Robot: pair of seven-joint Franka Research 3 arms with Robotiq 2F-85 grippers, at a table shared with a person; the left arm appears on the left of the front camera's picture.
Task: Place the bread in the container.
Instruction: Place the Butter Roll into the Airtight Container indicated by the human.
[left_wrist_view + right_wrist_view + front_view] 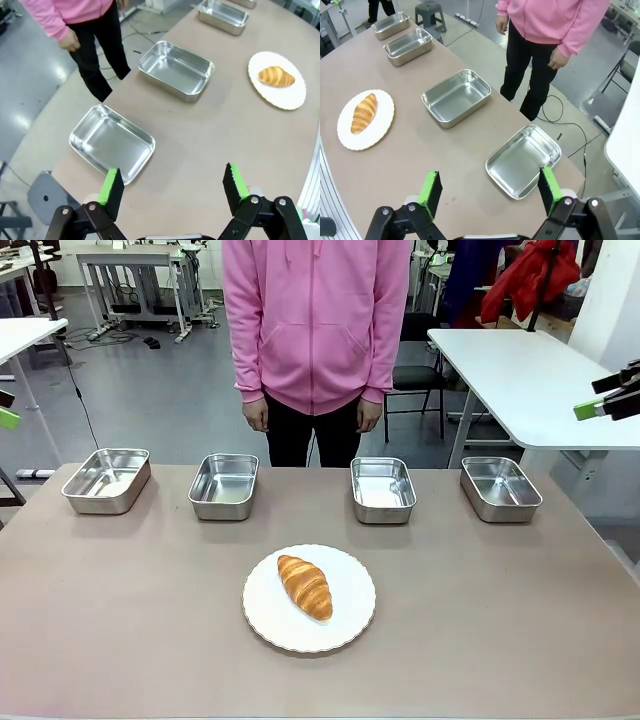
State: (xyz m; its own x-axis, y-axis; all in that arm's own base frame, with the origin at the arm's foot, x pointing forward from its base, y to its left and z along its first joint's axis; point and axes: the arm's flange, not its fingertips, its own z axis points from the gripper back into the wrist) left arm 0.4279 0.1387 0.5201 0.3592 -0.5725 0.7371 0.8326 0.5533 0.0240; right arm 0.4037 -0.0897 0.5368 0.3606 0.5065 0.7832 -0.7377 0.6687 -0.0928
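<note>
The bread, a golden-brown croissant (305, 586), lies on a round white plate (350, 625) at the table's near middle; the croissant (276, 76) and plate (290, 97) also appear in the left wrist view, and the croissant (363, 113) on its plate (380, 131) in the right wrist view. Several empty steel containers stand in a row behind it (107, 480) (224, 485) (383, 489) (500, 488). My left gripper (172, 187) hangs open high above the table's left end. My right gripper (489, 191) hangs open above the right end, its green-tipped fingers (592, 408) at the right edge of the front view.
A person in a pink hoodie (317, 320) stands behind the far edge, hands down at the sides. A white table (520, 370) stands at the back right. Bare brown tabletop (500, 620) surrounds the plate.
</note>
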